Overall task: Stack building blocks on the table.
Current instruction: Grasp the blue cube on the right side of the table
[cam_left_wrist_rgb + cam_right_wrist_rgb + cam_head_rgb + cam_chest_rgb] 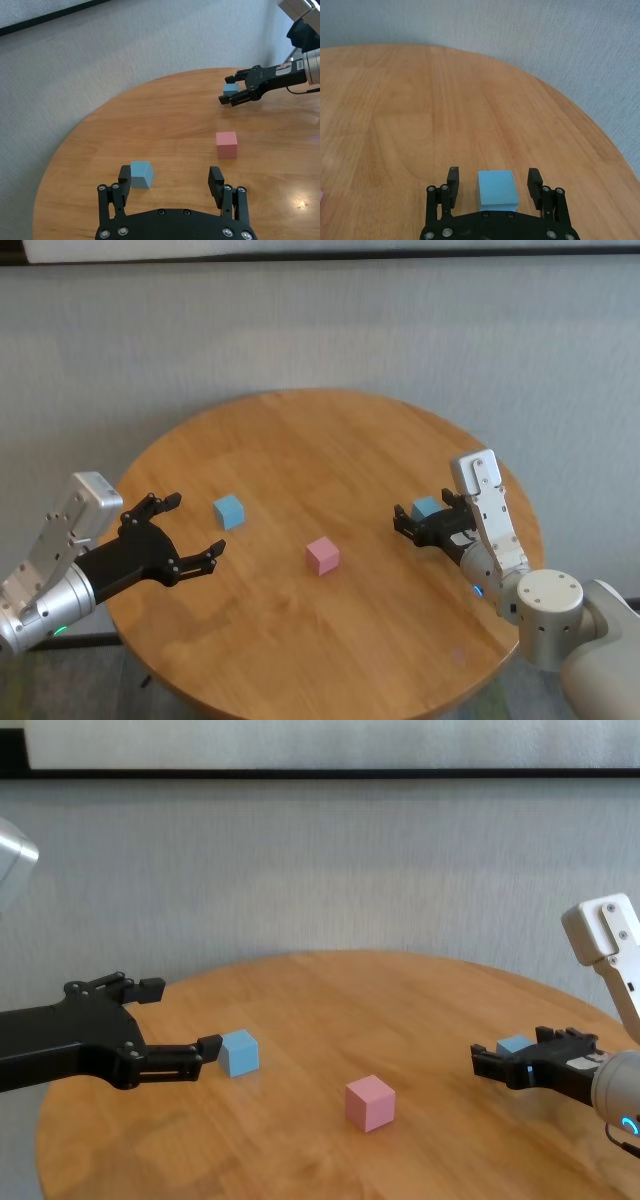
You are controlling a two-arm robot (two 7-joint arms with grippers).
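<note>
The round wooden table (320,440) holds three cubes. A pink cube (322,555) sits near the middle and also shows in the chest view (370,1102). A light blue cube (229,510) sits to its left. My left gripper (197,524) is open, well above the table, just short of that cube (141,174), which lies close to one fingertip (125,175). My right gripper (400,520) is open around the second light blue cube (497,190), with a small gap on each side between the cube and the fingers (534,176).
A grey textured wall (320,330) rises behind the table. The table's rim (520,490) curves close behind my right gripper. Bare wood lies between the pink cube and the far edge.
</note>
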